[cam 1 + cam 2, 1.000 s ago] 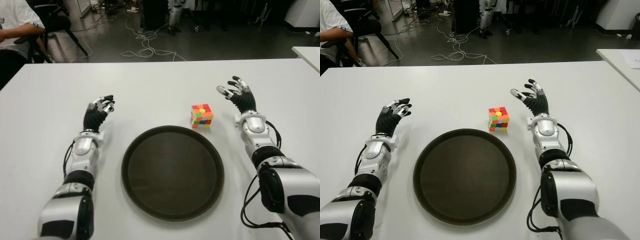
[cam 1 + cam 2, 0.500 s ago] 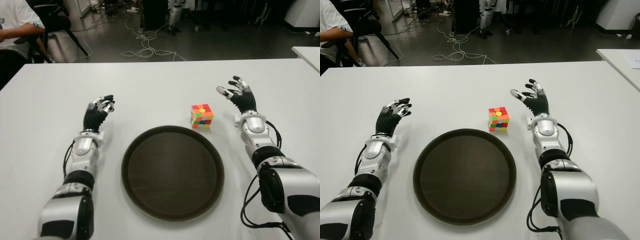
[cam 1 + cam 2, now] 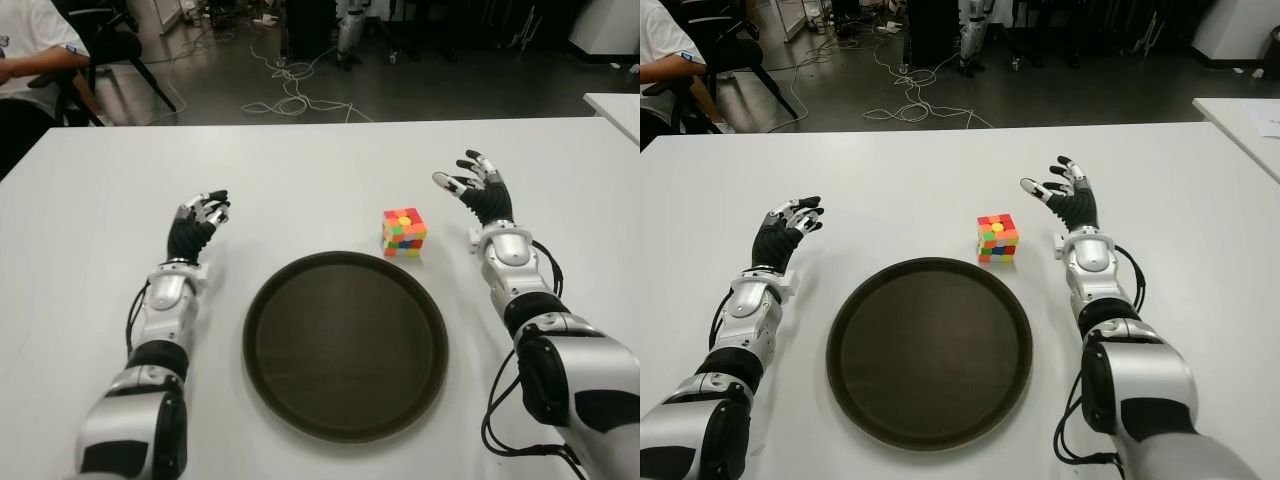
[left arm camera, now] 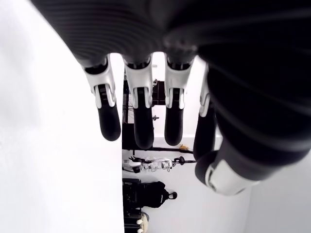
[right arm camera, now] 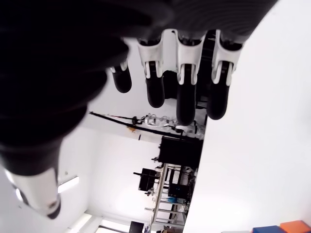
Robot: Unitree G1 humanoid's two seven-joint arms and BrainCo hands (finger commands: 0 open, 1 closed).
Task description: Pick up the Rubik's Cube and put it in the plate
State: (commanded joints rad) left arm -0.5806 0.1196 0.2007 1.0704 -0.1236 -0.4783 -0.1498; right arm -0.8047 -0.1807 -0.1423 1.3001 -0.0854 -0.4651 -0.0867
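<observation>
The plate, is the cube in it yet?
Not yet. The Rubik's Cube sits on the table beside the plate's far rim; the plate is empty.

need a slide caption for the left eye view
Multicoloured Rubik's Cube on white table behind round dark plate, between open left hand and right hand.

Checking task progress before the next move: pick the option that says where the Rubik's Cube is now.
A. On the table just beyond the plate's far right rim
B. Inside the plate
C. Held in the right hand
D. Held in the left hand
A: the Rubik's Cube stands on the white table just past the far right rim of the dark round plate, while the right hand and the left hand are both open and empty.
</observation>
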